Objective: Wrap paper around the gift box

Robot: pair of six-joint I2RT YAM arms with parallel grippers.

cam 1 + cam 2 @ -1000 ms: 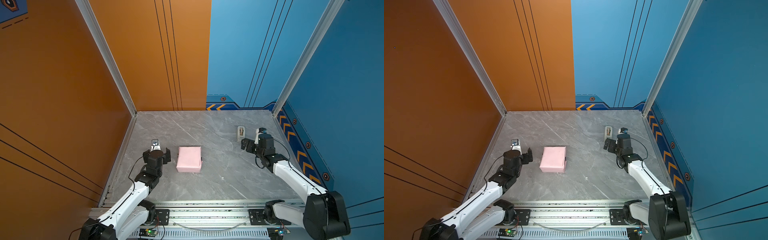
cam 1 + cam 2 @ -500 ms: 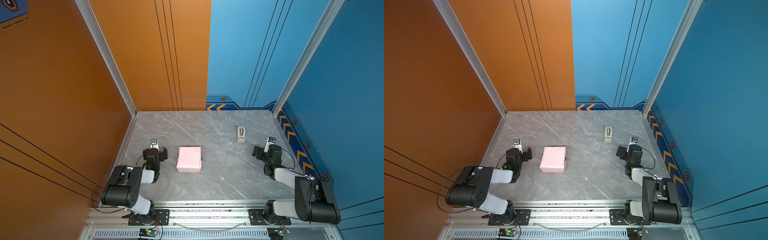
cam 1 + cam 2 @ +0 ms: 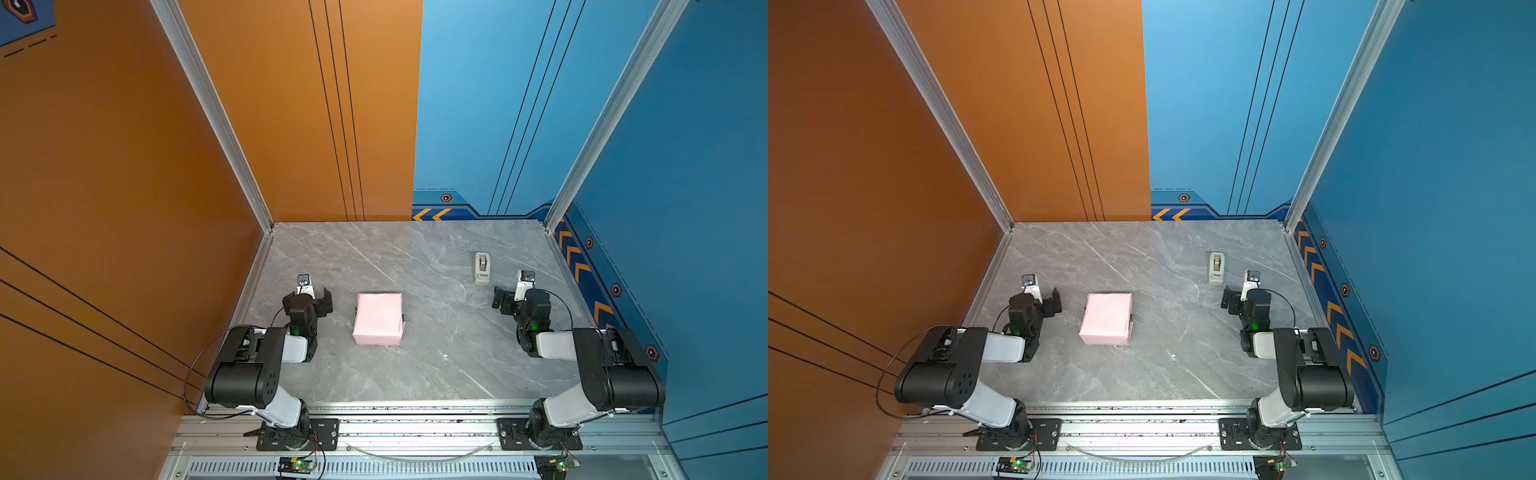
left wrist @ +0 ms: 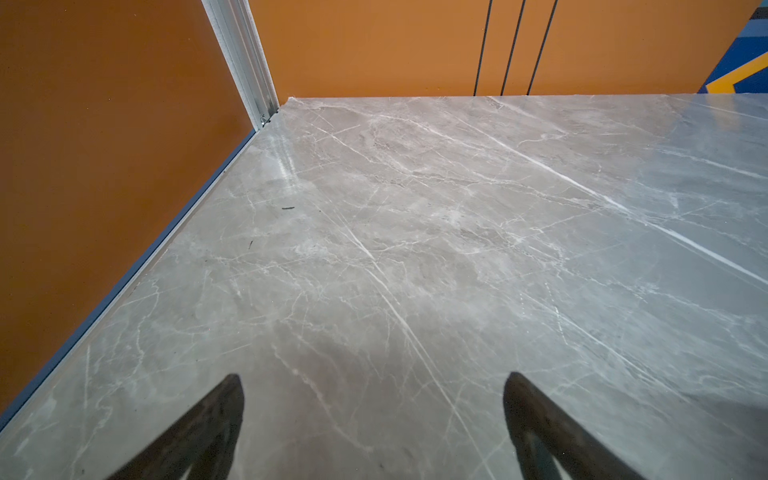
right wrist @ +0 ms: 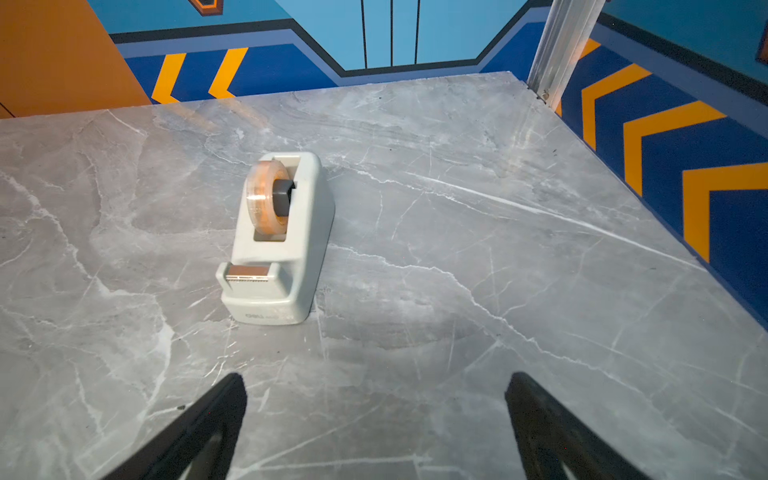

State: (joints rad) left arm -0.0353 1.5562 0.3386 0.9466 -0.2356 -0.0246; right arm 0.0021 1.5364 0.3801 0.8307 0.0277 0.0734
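In both top views the paper (image 3: 378,318) wraps the gift box mid-frame: likely light, crushable; hold opposite sides; left gripper (image 3: 307,300) and right gripper (image 3: 515,297) jaws open.

"deli" on the front foot of the tape dispenser (image 5: 276,237)

Bright, even light fills both top views, and both are sharp. In my wrist views the tabletop (image 4: 415,208) carries a soft wall-coloured sheen and faint shadows. My left tool (image 4: 374,376) and right tool (image 5: 374,376) look dark and blurred at the frame edge.
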